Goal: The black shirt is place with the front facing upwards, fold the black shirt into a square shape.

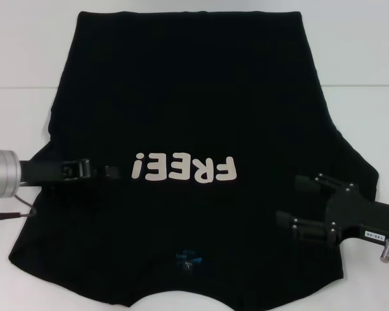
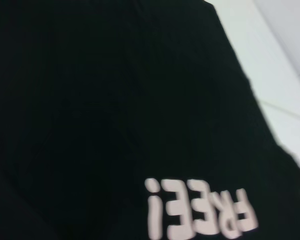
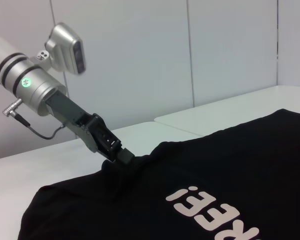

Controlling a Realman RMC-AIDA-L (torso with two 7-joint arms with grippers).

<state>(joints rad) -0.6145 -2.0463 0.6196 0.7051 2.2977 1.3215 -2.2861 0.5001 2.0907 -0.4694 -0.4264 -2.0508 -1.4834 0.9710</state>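
The black shirt [image 1: 188, 97] lies spread on the white table [image 1: 26, 58], front up, with its neck and small blue label [image 1: 187, 258] toward me. The white "FREE!" lettering [image 1: 185, 168] crosses its chest. My left gripper [image 1: 115, 172] reaches in from the left, just beside the lettering. In the right wrist view it [image 3: 121, 156] is shut on a small raised pinch of the shirt [image 3: 240, 170]. My right gripper [image 1: 297, 201] is open and empty over the shirt's right side. The left wrist view shows mostly shirt [image 2: 90, 100] and lettering [image 2: 200, 212].
Bare white table [image 1: 363, 58] shows around the shirt on the far side and on both sides. A seam runs across the tabletop [image 1: 356, 85]. A white panelled wall [image 3: 190, 50] stands beyond the table's left side. The shirt's neckline reaches the front of the head view.
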